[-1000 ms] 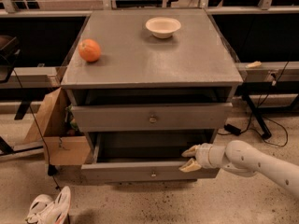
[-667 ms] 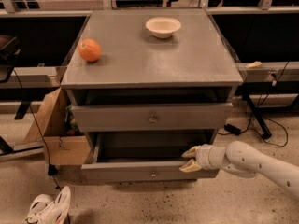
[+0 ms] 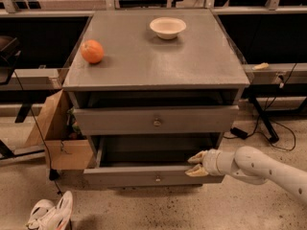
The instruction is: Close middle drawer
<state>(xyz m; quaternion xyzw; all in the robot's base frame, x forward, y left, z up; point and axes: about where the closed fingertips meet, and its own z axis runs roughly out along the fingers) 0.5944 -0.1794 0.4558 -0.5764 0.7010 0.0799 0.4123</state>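
Note:
The grey cabinet (image 3: 144, 66) has a taller-fronted upper drawer (image 3: 120, 121), slightly out. Below it the middle drawer (image 3: 124, 176) is pulled well out, with its dark inside showing and a small round metal knob (image 3: 157, 178) at the centre of its front. My gripper (image 3: 195, 164) comes in from the right on a white arm (image 3: 264, 169). It is at the top edge of the middle drawer's front, right of the knob. Its two pale fingers (image 3: 196, 156) are apart, one above the edge and one lower, holding nothing. The lowest drawer is hidden.
An orange (image 3: 92, 51) and a white bowl (image 3: 167, 27) sit on the cabinet top. A cardboard box (image 3: 57, 133) stands against the cabinet's left side. White shoes (image 3: 48, 212) lie on the floor at front left. Cables (image 3: 264, 128) run at the right.

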